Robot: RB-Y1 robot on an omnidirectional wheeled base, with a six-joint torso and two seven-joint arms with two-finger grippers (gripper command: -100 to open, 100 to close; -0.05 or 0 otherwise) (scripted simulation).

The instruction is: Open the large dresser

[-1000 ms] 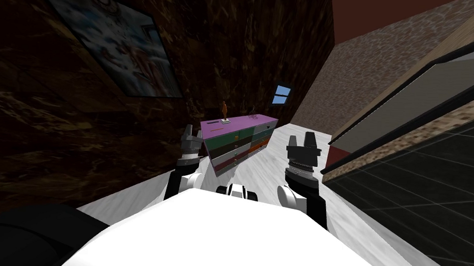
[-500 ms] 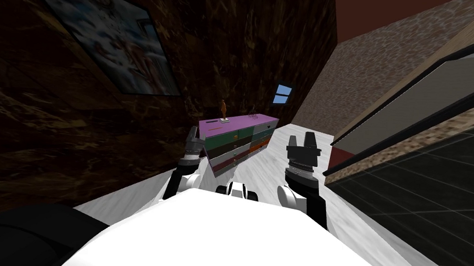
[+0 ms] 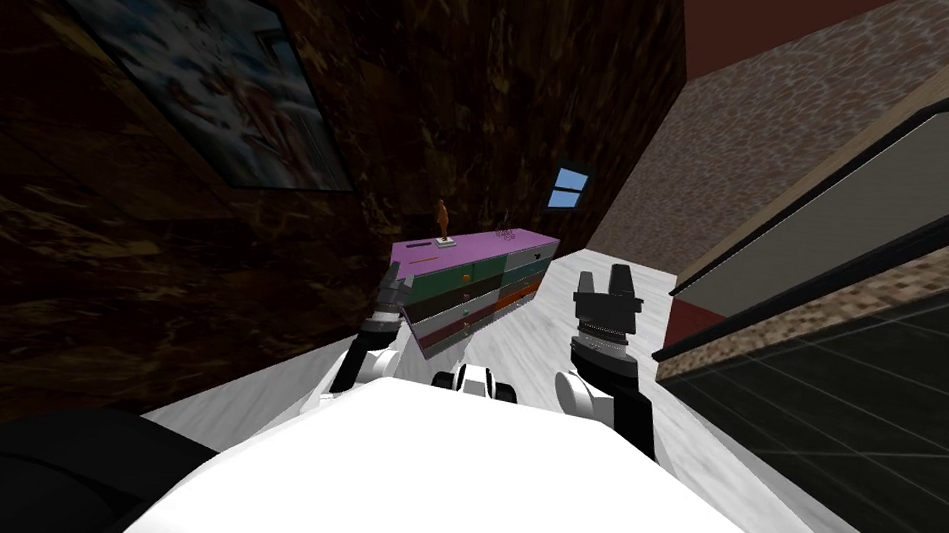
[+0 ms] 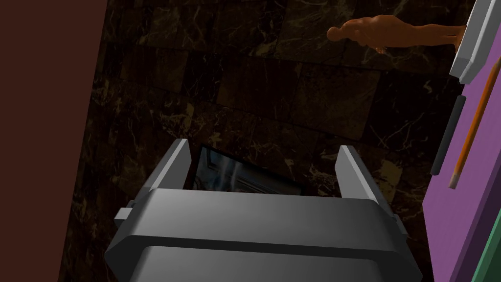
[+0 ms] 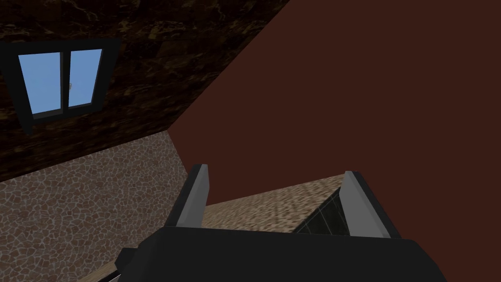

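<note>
Head view: dresser (image 3: 478,251) lengthwise along dark wall (image 3: 161,295), drawers (image 3: 471,296) facing rightward.
Left gripper (image 3: 392,287) spread by near end; right gripper (image 3: 604,281) spread.

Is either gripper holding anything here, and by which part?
Nothing is held. The left gripper and right gripper are both open and empty.

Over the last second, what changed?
The whole view shifted slightly: my own move. My left gripper, open, edged toward the dresser's near end. Nothing was gripped. The right gripper stayed open and raised; the drawers still look shut.
</note>
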